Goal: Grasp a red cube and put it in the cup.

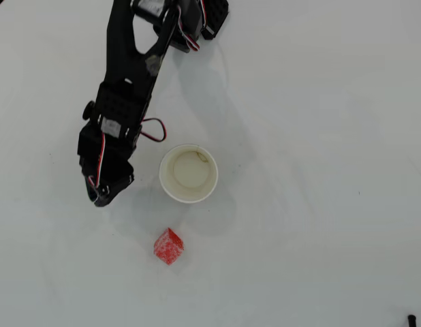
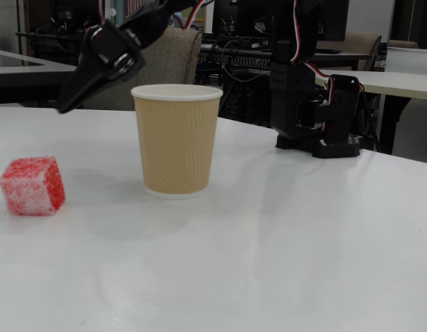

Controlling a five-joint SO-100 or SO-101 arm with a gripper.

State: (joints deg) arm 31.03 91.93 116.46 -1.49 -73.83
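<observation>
White counter with a cup, a cube and the arm's base on it.

The counter (image 1: 319,136) is plain, smooth and white, with a faint sheen in the fixed view (image 2: 282,263). In the overhead view the cup (image 1: 188,173) stands upright near the middle, its mouth open upward; the red cube (image 1: 168,246) lies at about 7 o'clock from it, near but apart. In the fixed view the cup (image 2: 176,138) is tan-walled and the red cube (image 2: 32,185) sits at its 9 o'clock. The arm's black base (image 2: 317,114) rests on the counter at 3 o'clock of the cup.
</observation>
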